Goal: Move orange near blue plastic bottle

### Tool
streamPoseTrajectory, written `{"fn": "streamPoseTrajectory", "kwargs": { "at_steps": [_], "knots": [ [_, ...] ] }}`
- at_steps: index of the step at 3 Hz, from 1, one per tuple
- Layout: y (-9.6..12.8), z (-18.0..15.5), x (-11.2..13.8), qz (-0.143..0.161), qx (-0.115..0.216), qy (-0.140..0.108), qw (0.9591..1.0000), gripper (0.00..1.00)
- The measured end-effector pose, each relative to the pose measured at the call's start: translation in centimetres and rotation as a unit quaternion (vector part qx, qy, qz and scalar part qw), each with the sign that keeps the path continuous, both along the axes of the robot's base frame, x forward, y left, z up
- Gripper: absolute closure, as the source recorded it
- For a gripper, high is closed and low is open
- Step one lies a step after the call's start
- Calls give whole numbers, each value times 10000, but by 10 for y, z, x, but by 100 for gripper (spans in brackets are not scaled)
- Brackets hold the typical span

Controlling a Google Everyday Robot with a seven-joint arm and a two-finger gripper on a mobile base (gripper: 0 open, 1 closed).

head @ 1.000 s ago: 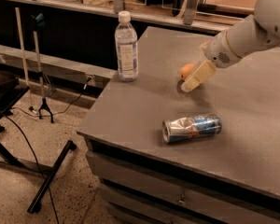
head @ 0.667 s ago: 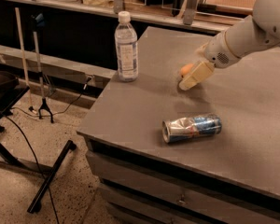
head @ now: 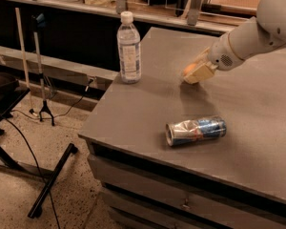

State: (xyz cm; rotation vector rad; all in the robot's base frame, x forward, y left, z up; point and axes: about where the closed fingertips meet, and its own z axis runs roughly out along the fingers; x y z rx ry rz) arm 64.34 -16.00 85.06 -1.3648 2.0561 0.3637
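The orange (head: 189, 69) shows as a small round orange shape between the cream fingers of my gripper (head: 194, 73), on the grey tabletop, right of centre. The gripper is closing on it, and the fingers hide most of the fruit. My white arm (head: 255, 32) reaches in from the upper right. The blue plastic bottle (head: 128, 49), clear with a white cap and a pale label, stands upright near the table's left edge, well to the left of the gripper.
A crushed silver-and-blue can (head: 196, 130) lies on its side near the front of the grey table (head: 138, 113). A shelf with boxes runs along the back. Black stand legs (head: 50, 180) and cables are on the floor at left.
The gripper around the orange has come down slightly and shifted a little. The bottle and can have not moved.
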Motion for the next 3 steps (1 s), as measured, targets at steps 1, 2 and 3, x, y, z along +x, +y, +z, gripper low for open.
{"fn": "streamPoseTrajectory", "kwargs": {
  "at_steps": [1, 2, 3],
  "knots": [
    [5, 2, 2, 23, 34, -39, 10000, 85],
    [28, 16, 14, 274, 314, -206, 9989, 100],
    [61, 25, 28, 618, 574, -375, 9957, 100]
  ]
}}
